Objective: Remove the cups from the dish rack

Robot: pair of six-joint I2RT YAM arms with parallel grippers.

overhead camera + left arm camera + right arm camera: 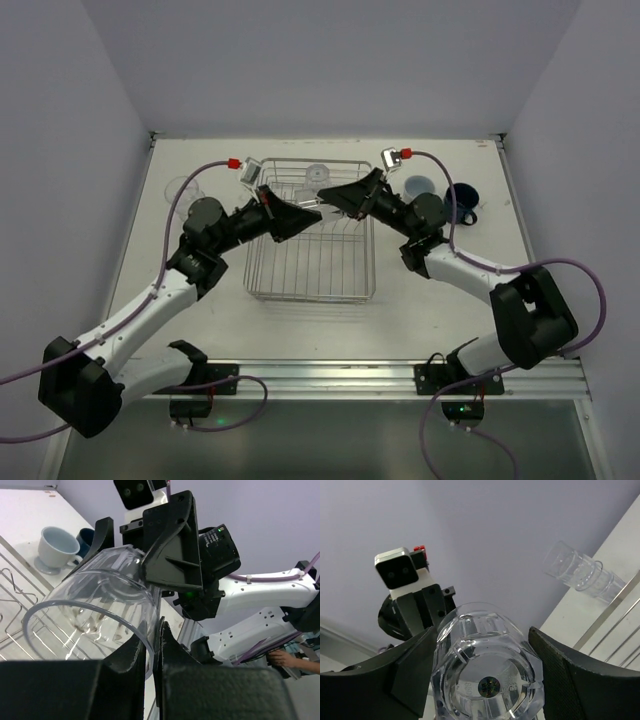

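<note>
A clear ribbed tumbler hangs above the silver wire dish rack, held between both grippers. My left gripper is shut on its rim, with the clear wall pinched between the fingers. My right gripper is opening around the tumbler's base, one finger on each side, both seeming to touch. Another clear cup stands at the rack's far end. A pale blue cup and a dark blue mug stand on the table right of the rack.
A clear tumbler stands on the table left of the rack; it also shows in the right wrist view. The pale blue cup and dark mug show in the left wrist view. White walls enclose the table.
</note>
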